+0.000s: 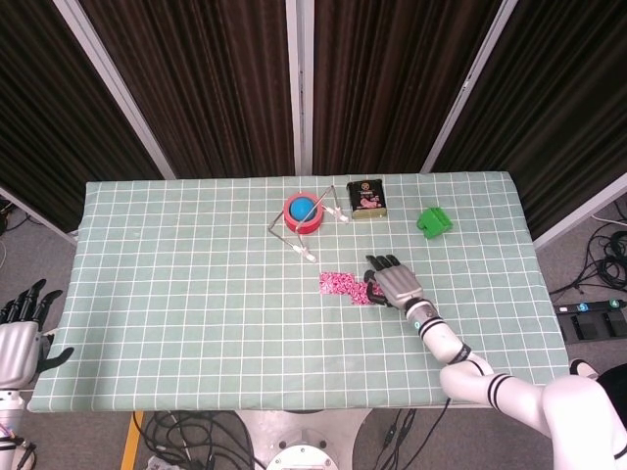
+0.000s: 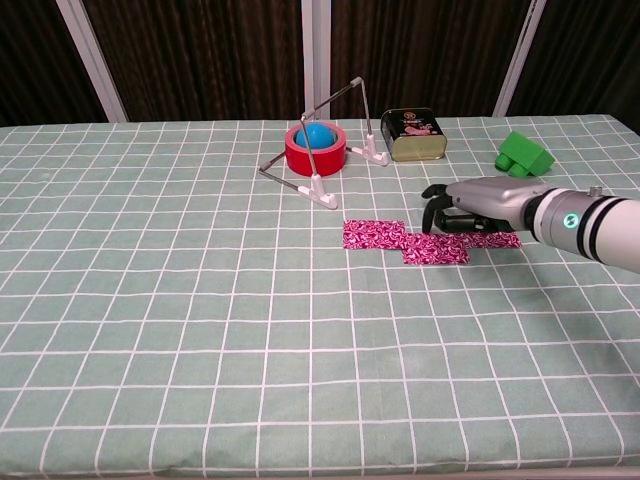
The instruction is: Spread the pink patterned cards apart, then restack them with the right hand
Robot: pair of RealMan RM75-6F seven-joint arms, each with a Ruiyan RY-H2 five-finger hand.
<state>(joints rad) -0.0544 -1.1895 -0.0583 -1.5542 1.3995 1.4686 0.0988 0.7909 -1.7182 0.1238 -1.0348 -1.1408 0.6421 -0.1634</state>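
The pink patterned cards lie mid-table, spread into a loose row. One card [image 2: 374,234] sits at the left. A second card [image 2: 435,250] is offset toward the near edge and overlaps the others. A third [image 2: 492,240] lies at the right, partly under my right hand [image 2: 478,198]. That hand is palm down with fingers apart, and its fingertips [image 2: 441,224] touch the offset card. From the head view the cards [image 1: 343,285] show just left of the right hand [image 1: 393,283]. My left hand [image 1: 22,338] hangs off the table's left side, fingers spread, holding nothing.
A red tape roll with a blue ball in it [image 2: 316,148] stands behind the cards, with a thin metal frame on white feet [image 2: 322,190] around it. A dark tin [image 2: 413,134] and a green block [image 2: 523,154] sit further right. The green checked cloth [image 2: 160,300] covers the table.
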